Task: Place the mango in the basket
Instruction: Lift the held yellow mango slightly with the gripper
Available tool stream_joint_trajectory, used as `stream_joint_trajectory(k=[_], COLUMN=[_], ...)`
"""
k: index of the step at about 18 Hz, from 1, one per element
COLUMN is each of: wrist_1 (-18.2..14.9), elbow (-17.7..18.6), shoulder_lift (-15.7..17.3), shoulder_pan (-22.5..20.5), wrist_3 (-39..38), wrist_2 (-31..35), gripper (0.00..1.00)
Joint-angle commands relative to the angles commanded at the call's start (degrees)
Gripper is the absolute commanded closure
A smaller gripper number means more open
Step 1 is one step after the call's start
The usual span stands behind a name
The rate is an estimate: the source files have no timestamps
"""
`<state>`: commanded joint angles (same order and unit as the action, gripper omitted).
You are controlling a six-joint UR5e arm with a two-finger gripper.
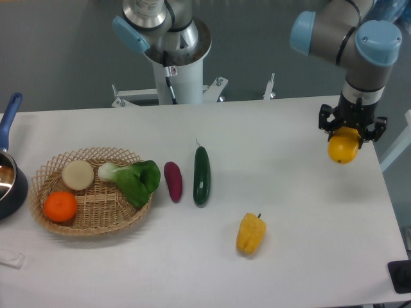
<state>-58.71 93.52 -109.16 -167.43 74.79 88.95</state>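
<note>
The mango (343,147), yellow with an orange tinge, hangs above the table at the far right, held in my gripper (350,132), whose black fingers are shut on its top. The tan wicker basket (45,172) lies at the left of the table, far from the gripper. Inside it are an orange (60,206), a pale round vegetable (78,174) and a leafy bok choy (133,179) that spills over the right rim.
A purple sweet potato (173,181) and a dark green cucumber (201,175) lie between the basket and the table's middle. A yellow bell pepper (250,233) sits nearer the front. A dark pot (9,186) with a blue handle stands at the left edge.
</note>
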Motion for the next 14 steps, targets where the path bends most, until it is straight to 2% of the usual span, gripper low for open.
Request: stream_joint_trajectory(k=[14], wrist_1=[-0.18], elbow=[-0.70], shoulder_lift=[0.61], shoulder_pan=[1.05], wrist_3=[-2.19], wrist_2=[-1.67], gripper=[0.96])
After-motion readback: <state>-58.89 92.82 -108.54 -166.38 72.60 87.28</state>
